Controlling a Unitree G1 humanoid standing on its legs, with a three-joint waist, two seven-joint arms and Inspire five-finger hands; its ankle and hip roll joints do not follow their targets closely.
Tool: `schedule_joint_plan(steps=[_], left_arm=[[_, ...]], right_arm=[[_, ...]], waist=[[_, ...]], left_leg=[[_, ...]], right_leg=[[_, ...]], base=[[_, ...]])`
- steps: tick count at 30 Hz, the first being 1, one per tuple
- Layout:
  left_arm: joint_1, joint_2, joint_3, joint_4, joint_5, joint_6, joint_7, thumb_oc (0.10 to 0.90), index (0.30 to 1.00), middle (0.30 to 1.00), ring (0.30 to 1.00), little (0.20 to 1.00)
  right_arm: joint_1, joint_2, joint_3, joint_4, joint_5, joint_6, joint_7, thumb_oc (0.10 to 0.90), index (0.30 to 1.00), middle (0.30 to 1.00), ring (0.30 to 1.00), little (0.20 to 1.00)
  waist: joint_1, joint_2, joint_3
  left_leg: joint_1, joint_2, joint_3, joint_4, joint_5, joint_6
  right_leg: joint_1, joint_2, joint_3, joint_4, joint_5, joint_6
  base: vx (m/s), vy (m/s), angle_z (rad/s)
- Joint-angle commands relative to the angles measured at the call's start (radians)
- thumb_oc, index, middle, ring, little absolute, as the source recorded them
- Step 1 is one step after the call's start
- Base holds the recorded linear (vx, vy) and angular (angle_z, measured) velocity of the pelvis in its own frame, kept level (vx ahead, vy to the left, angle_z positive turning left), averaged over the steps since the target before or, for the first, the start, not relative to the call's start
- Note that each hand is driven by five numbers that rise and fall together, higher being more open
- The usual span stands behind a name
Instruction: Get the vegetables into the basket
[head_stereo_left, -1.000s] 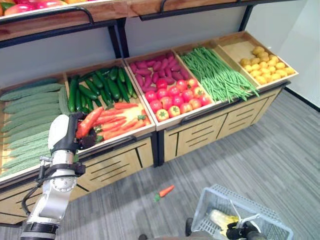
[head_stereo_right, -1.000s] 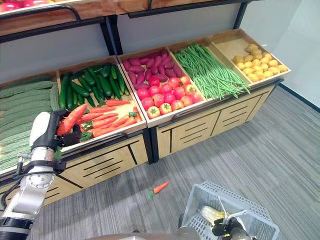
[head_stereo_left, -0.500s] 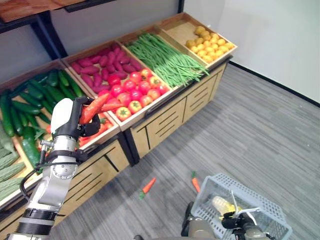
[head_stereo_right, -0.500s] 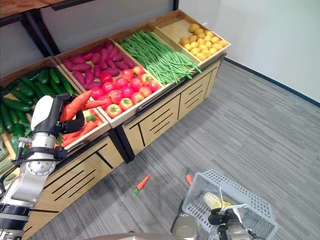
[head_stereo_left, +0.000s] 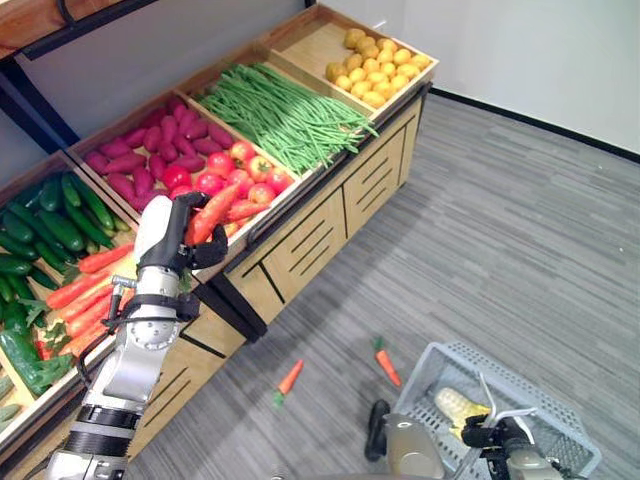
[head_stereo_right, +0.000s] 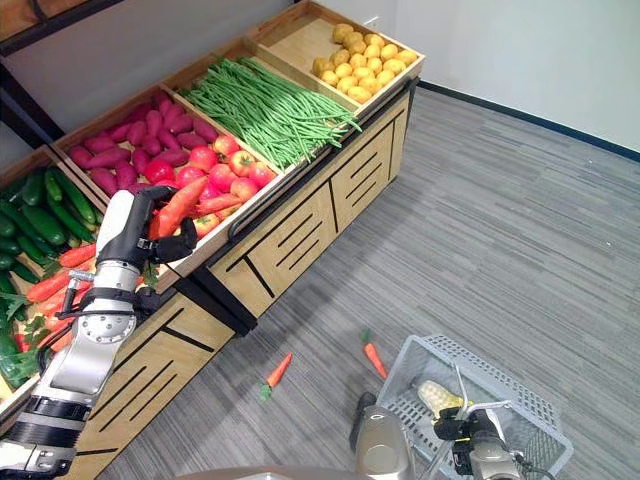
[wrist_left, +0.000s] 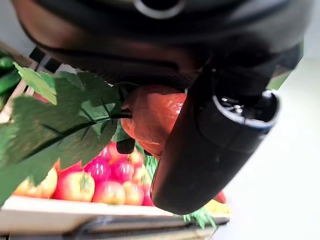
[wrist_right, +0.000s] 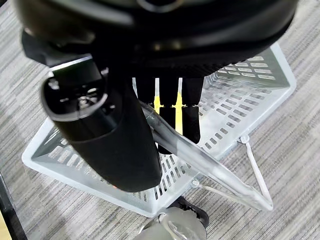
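Above the front edge of the wooden produce stand (head_stereo_left: 300, 235), two carrots are held in the left hand (head_stereo_left: 172, 240), whose fingers and thumb are curled round them; their green leaves (wrist_left: 65, 115) spread out beside the thumb in the left wrist view, with tomatoes (head_stereo_left: 232, 165) in the bin below; more carrots (head_stereo_left: 85, 290) lie in the bin next to the arm, cucumbers (head_stereo_left: 50, 215) behind them; further along the stand sit purple sweet potatoes (head_stereo_left: 140, 150), green beans (head_stereo_left: 280, 115) and, in the end bin, small yellow fruits (head_stereo_left: 375, 70).

On the grey floor (head_stereo_left: 520, 240) two loose carrots lie well apart from the stand: one carrot on the floor (head_stereo_left: 288, 380) nearer the stand, and a second floor carrot (head_stereo_left: 386, 364) just beside the basket (head_stereo_left: 560, 420); the basket is a pale perforated plastic one with a wire handle (wrist_right: 200, 155), and an ear of corn (head_stereo_left: 458, 405) lies inside it; the right hand (wrist_right: 115, 135) grips that handle, fingers closed round it, holding the basket low at the robot's right.
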Motion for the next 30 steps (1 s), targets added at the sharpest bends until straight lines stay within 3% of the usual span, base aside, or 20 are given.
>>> schedule_joint_plan(steps=[1, 2, 3, 6, 8, 13, 16, 17, 21, 23, 26, 27, 30], left_arm=[[-0.051, 0.056, 0.08, -0.082, 0.004, -0.071, 0.061, 0.4, 0.3, 0.3, 0.3, 0.3], [-0.039, 0.058, 0.088, -0.082, 0.01, -0.071, 0.071, 0.4, 0.3, 0.3, 0.3, 0.3], [-0.015, 0.064, 0.106, -0.092, 0.014, -0.072, 0.072, 0.4, 0.3, 0.3, 0.3, 0.3], [0.01, 0.075, 0.123, -0.117, 0.014, -0.076, 0.068, 0.4, 0.3, 0.3, 0.3, 0.3], [0.014, 0.099, 0.139, -0.123, 0.024, -0.067, 0.083, 0.4, 0.3, 0.3, 0.3, 0.3], [0.038, 0.114, 0.164, -0.127, 0.034, -0.055, 0.083, 0.4, 0.3, 0.3, 0.3, 0.3], [0.034, 0.123, 0.166, -0.133, 0.038, -0.051, 0.08, 0.4, 0.3, 0.3, 0.3, 0.3], [0.035, 0.13, 0.169, -0.138, 0.039, -0.051, 0.078, 0.4, 0.3, 0.3, 0.3, 0.3], [0.045, 0.136, 0.172, -0.142, 0.038, -0.05, 0.075, 0.4, 0.3, 0.3, 0.3, 0.3], [0.052, 0.137, 0.178, -0.146, 0.04, -0.049, 0.075, 0.4, 0.3, 0.3, 0.3, 0.3], [0.055, 0.133, 0.177, -0.151, 0.032, -0.048, 0.072, 0.4, 0.3, 0.3, 0.3, 0.3], [0.062, 0.129, 0.182, -0.15, 0.023, -0.046, 0.068, 0.4, 0.3, 0.3, 0.3, 0.3], [0.099, 0.123, 0.209, -0.14, 0.023, -0.046, 0.059, 0.4, 0.3, 0.3, 0.3, 0.3]], right_arm=[[0.037, -0.031, 0.07, 0.013, -0.03, 0.006, -0.014, 0.4, 0.3, 0.3, 0.3, 0.3], [0.034, -0.033, 0.077, 0.011, -0.041, 0.005, -0.011, 0.4, 0.3, 0.3, 0.3, 0.3], [0.026, -0.032, 0.083, 0.016, -0.053, 0.005, -0.005, 0.4, 0.3, 0.3, 0.3, 0.3], [0.025, -0.018, 0.083, 0.021, -0.053, 0.007, -0.004, 0.4, 0.3, 0.3, 0.3, 0.3], [0.014, 0.009, 0.095, 0.013, -0.045, 0.008, -0.004, 0.4, 0.3, 0.3, 0.3, 0.3], [0.011, 0.042, 0.115, -0.02, -0.044, 0.01, 0.007, 0.4, 0.3, 0.3, 0.3, 0.3], [0.016, 0.048, 0.11, -0.03, -0.037, 0.008, 0.005, 0.4, 0.3, 0.3, 0.3, 0.3], [0.007, 0.047, 0.111, -0.035, -0.035, 0.007, 0.004, 0.4, 0.3, 0.3, 0.3, 0.3], [-0.002, 0.049, 0.114, -0.044, -0.043, 0.007, 0.003, 0.4, 0.3, 0.3, 0.3, 0.3], [-0.004, 0.05, 0.116, -0.053, -0.046, 0.008, 0.001, 0.4, 0.3, 0.3, 0.3, 0.3], [-0.008, 0.045, 0.115, -0.07, -0.047, 0.009, -0.001, 0.4, 0.3, 0.3, 0.3, 0.3], [-0.013, 0.043, 0.119, -0.074, -0.051, 0.01, -0.003, 0.4, 0.3, 0.3, 0.3, 0.3], [-0.021, 0.039, 0.125, -0.092, -0.061, 0.01, -0.003, 0.4, 0.3, 0.3, 0.3, 0.3]], waist=[[0.032, -0.054, -0.034], [0.041, -0.059, -0.031], [0.042, -0.067, -0.034], [0.044, -0.082, -0.038], [0.054, -0.117, -0.03], [0.054, -0.163, 0.001], [0.045, -0.174, 0.016], [0.044, -0.176, 0.024], [0.054, -0.155, 0.031], [0.062, -0.139, 0.035], [0.073, -0.119, 0.031], [0.096, -0.11, 0.018], [0.117, -0.122, -0.01]], left_leg=[[0.01, -0.15, -0.124, -0.247, -0.042, 0.015], [-0.01, -0.152, -0.158, -0.277, -0.027, 0.017], [0.009, -0.156, -0.16, -0.288, -0.052, 0.036], [0.035, -0.159, -0.114, -0.316, -0.067, 0.061], [0.047, -0.189, -0.068, -0.307, -0.098, 0.092], [0.039, -0.222, 0.0, -0.22, -0.175, 0.137], [0.035, -0.232, 0.033, -0.208, -0.186, 0.141], [0.031, -0.23, 0.061, -0.207, -0.186, 0.141], [0.051, -0.2, 0.109, -0.227, -0.175, 0.132], [0.059, -0.183, 0.129, -0.246, -0.151, 0.129], [0.048, -0.175, 0.147, -0.284, -0.1, 0.13], [0.043, -0.164, 0.173, -0.291, -0.089, 0.126], [0.045, -0.151, 0.221, -0.297, -0.067, 0.109]], right_leg=[[0.201, -0.061, 0.149, -0.296, 0.102, 0.197], [0.199, -0.059, 0.176, -0.297, 0.105, 0.203], [0.191, -0.053, 0.209, -0.294, 0.107, 0.208], [0.178, -0.058, 0.237, -0.295, 0.124, 0.219], [0.151, -0.074, 0.291, -0.288, 0.147, 0.238], [0.097, -0.093, 0.375, -0.272, 0.202, 0.275], [0.069, -0.104, 0.388, -0.281, 0.257, 0.297], [0.046, -0.108, 0.383, -0.29, 0.289, 0.305], [0.021, -0.12, 0.318, -0.295, 0.322, 0.305], [0.023, -0.14, 0.254, -0.27, 0.302, 0.298], [0.065, -0.154, 0.217, -0.192, 0.239, 0.279], [0.11, -0.163, 0.161, -0.164, 0.195, 0.276], [0.168, -0.161, 0.106, -0.239, 0.198, 0.277]], base=[[0.15, 0.086, -0.95], [0.12, 0.052, -1.38], [0.17, 0.099, -1.0], [0.09, 0.176, -0.9], [0.04, 0.253, -0.64], [-0.01, 0.189, -0.54], [-0.08, 0.1, -0.41], [-0.11, 0.034, -0.22], [-0.05, 0.003, -0.6], [-0.08, -0.012, -0.5], [-0.21, -0.022, -0.29], [-0.22, -0.055, 0.03], [-0.06, -0.093, -0.28]])
